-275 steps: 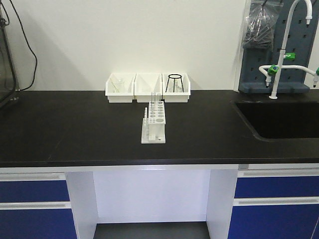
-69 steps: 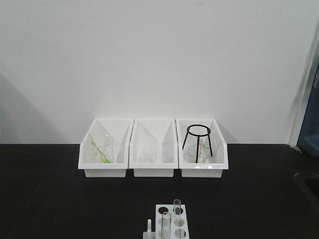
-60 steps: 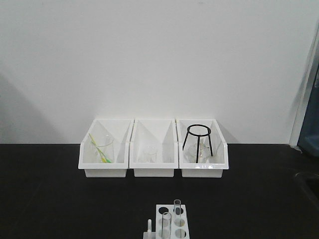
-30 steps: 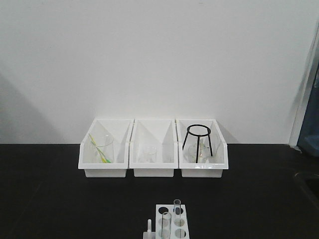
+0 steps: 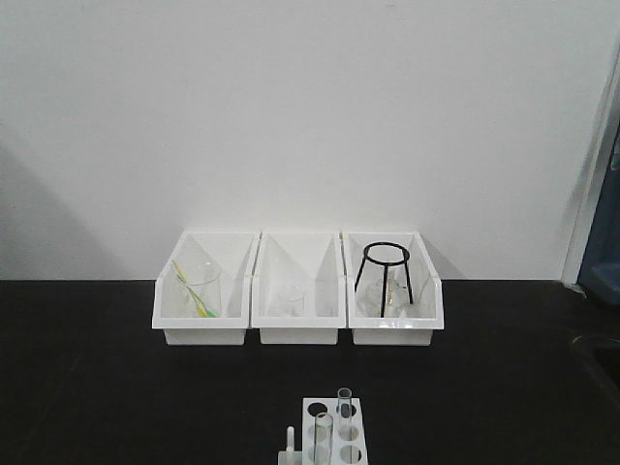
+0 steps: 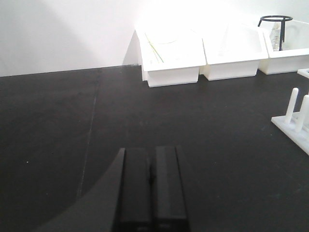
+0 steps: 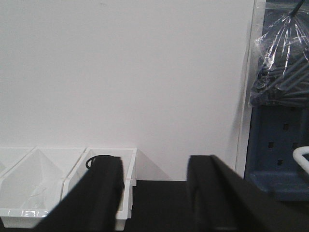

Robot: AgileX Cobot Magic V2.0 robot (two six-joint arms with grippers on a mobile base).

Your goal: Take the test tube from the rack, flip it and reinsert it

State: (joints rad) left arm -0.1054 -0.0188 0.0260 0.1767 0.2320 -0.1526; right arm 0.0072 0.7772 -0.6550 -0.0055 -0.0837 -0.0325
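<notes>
nothing on the counter moved since earlier. test tube [image 5: 323,438] upright in rack [image 5: 333,403], rightward of my pressed-together left claw [image 6: 152,154]; right claw [image 7: 154,169] spread.

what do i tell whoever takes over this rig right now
Grippers: left gripper shut and empty, low over the black counter, left of the rack. The right gripper is open and empty; the rack is not in its view.
Things: both test tubes stand upright, mouths up, in the rack.
Done: nothing visible; no tube gripped.
Left: pull one tube, flip it, reinsert it.
</notes>
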